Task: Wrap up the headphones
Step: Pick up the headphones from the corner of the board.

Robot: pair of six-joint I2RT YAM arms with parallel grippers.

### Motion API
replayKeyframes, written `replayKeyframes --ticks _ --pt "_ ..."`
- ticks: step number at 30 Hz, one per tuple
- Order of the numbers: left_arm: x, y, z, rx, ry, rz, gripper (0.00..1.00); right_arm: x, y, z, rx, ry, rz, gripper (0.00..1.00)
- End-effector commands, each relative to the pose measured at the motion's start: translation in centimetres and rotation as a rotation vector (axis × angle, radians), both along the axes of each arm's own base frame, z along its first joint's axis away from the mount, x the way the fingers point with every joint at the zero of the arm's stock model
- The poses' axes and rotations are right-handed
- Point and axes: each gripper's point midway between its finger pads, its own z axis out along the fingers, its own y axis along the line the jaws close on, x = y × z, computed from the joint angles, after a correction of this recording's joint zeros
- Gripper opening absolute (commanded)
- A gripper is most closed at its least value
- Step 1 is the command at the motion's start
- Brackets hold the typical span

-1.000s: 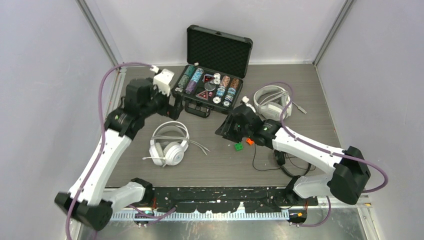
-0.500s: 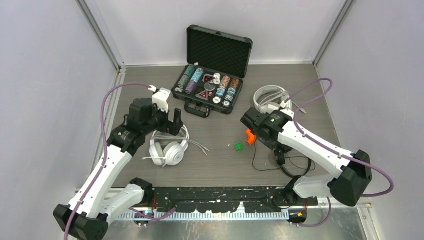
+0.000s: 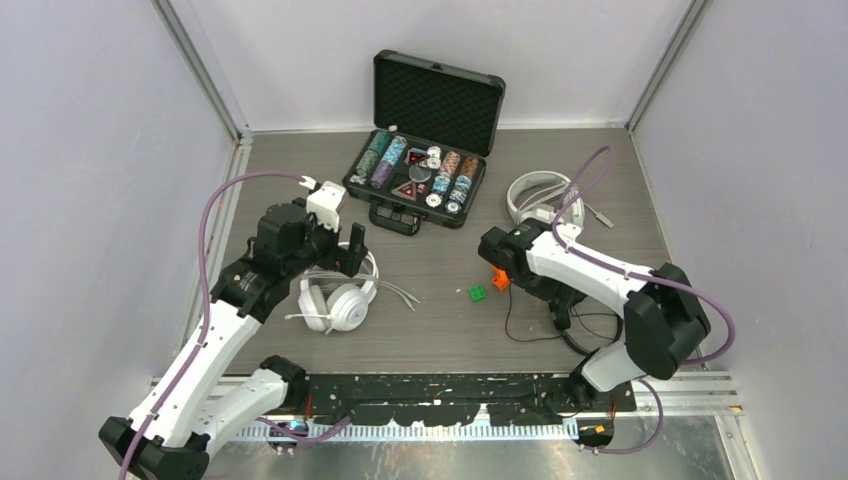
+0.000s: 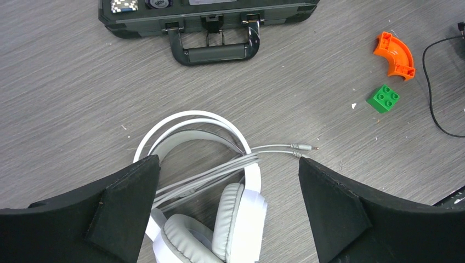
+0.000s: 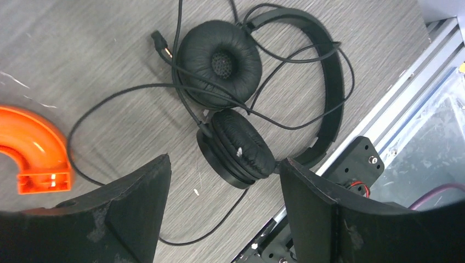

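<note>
Across the grey wood-grain table (image 3: 620, 170), three corded headsets lie well apart. Near the left arm, a white headset (image 3: 338, 295) rests flat, its grey-cushioned ear cups toward the arm bases and its headband arching toward an open black case (image 3: 420, 170) of coloured chips. In the left wrist view its pale cable (image 4: 219, 171) runs as a loose bundle across the inside of the band and ends in a jack plug (image 4: 304, 147) on the table just beside the band. Left gripper (image 4: 227, 160) hangs above this headset, fingers spread wide to either side and holding nothing. A second white headset (image 3: 540, 200) lies toward the far right of the table, to the right of the case, with its cable end pointing toward the right wall. A black headset (image 3: 565, 315) lies near the right arm's base, close to the near edge. In the right wrist view one ear pad (image 5: 219, 60) faces up and the other pad (image 5: 236, 150) is tilted on its side. The thin black cable (image 5: 131, 86) wanders in loose loops over both pads and the band, unwound. Right gripper (image 5: 224, 161) is above the black headset, fingers likewise spread, nothing between them. An orange curved piece (image 3: 499, 279) and a green brick (image 3: 478, 294) lie between the two arms, apart from the headsets; one loop of the black cable passes close beside the orange piece
</note>
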Motion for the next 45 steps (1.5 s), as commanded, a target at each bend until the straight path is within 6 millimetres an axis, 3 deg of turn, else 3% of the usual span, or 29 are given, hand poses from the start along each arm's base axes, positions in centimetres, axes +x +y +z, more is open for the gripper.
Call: replayKeyframes --ticks 1,8,14,19,23,30,37,45 --pt "0.6 0.1 1.1 0.001 -0.067 0.008 1.0 0.2 0.5 -2.8 0.017 0.088 0.094 0.78" --pt "0.6 0.0 1.1 -0.001 -0.069 0.003 1.0 -1.4 -0.1 -5.9 0.028 0.197 0.097 0.78" --pt "0.8 0.3 1.1 0.007 -0.071 0.017 1.0 -1.2 -0.4 -6.3 0.005 0.224 0.124 0.74" --pt "0.8 0.3 1.1 0.011 -0.073 0.02 1.0 -0.8 0.1 -5.7 0.031 0.204 0.132 0.61" --pt "0.8 0.4 1.1 0.011 -0.076 0.021 1.0 -0.5 0.3 -4.7 0.038 0.183 0.132 0.42" --pt "0.8 0.4 1.1 0.01 -0.076 0.021 1.0 1.1 1.1 -2.6 0.073 0.105 0.14 0.27" --pt "0.7 0.4 1.1 0.013 -0.074 0.02 1.0 1.9 1.2 -0.5 0.067 0.061 0.141 0.23" --pt "1.1 0.9 1.1 0.017 -0.066 0.061 1.0 4.0 4.2 5.9 0.278 -0.137 0.159 0.21"
